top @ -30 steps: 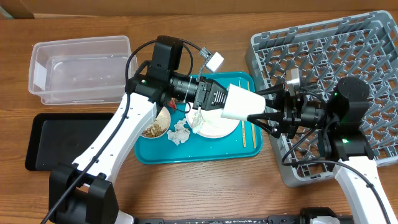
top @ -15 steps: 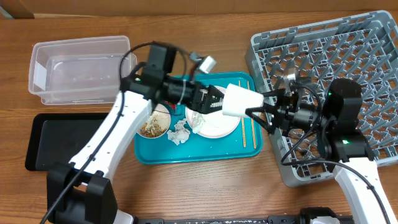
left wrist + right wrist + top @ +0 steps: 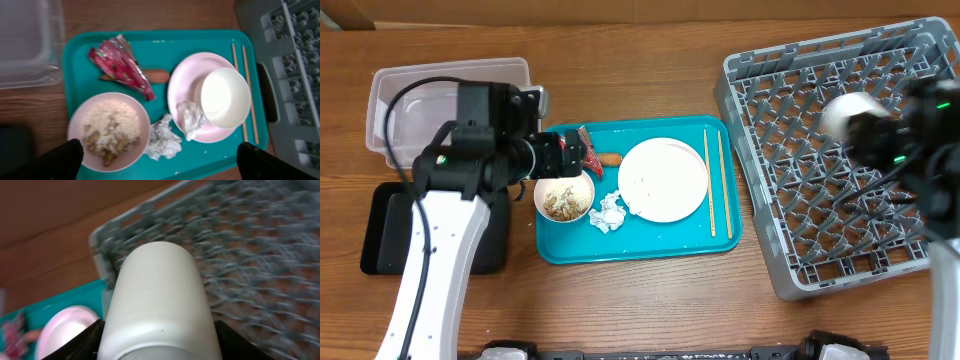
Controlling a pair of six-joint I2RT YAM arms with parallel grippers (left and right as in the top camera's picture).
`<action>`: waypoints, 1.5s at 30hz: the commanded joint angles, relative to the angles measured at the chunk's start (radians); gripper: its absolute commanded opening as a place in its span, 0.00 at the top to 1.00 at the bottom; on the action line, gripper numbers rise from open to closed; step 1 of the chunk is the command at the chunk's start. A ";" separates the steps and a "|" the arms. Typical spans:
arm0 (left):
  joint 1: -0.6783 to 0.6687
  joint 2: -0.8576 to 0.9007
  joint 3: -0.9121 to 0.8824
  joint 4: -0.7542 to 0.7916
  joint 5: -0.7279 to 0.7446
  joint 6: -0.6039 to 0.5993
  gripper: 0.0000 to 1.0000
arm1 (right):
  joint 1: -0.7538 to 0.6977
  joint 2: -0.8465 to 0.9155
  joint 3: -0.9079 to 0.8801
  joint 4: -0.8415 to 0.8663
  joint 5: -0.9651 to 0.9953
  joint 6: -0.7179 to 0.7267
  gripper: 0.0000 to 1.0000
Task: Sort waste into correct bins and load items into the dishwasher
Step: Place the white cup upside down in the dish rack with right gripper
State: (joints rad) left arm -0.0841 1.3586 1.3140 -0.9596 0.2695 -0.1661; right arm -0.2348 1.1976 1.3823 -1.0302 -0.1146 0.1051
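Note:
My right gripper [image 3: 160,347] is shut on the white cup [image 3: 157,295] and holds it over the grey dish rack [image 3: 820,220]; this arm is blurred in the overhead view. My left gripper [image 3: 159,162] is open and empty above the teal tray [image 3: 640,245], over the bowl of food scraps [image 3: 110,130] and a crumpled tissue [image 3: 162,142]. A red wrapper [image 3: 120,65] and a carrot piece [image 3: 156,75] lie behind them. The white plate [image 3: 665,180] and chopsticks [image 3: 713,185] rest on the tray. In the left wrist view a round white dish [image 3: 225,97] shows over the plate.
The clear tub [image 3: 445,110] stands at the back left. The black tray [image 3: 390,225] lies in front of it, partly under my left arm. The rack fills the right side of the wooden table.
My left gripper opened, let go of the cup and drew back left over the tray. The right arm swung the cup right, from above the tray to over the rack.

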 commanded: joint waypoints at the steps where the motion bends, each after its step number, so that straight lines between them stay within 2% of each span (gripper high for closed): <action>1: -0.002 -0.024 0.013 -0.018 -0.116 -0.017 0.00 | -0.104 0.095 0.074 -0.053 0.166 0.002 0.70; 8: -0.002 -0.019 0.013 -0.060 -0.116 -0.017 0.00 | -0.317 0.310 0.078 -0.082 0.166 0.067 0.75; 14: -0.006 -0.006 0.013 -0.058 -0.116 -0.016 0.00 | -0.425 0.430 0.078 -0.080 0.164 0.110 0.77; 39: -0.008 -0.006 0.013 -0.057 -0.116 -0.014 0.00 | -0.440 0.454 0.077 -0.023 0.250 0.165 0.80; 43: -0.008 -0.006 0.012 -0.062 -0.116 -0.014 0.00 | -0.440 0.454 0.058 -0.014 0.249 0.165 0.75; 45: -0.008 -0.006 0.012 -0.062 -0.116 -0.014 0.00 | -0.440 0.454 0.042 -0.007 0.249 0.165 0.61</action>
State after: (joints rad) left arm -0.0853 1.3449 1.3140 -1.0195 0.1661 -0.1772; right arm -0.6682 1.6505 1.4456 -1.0462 0.1181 0.2619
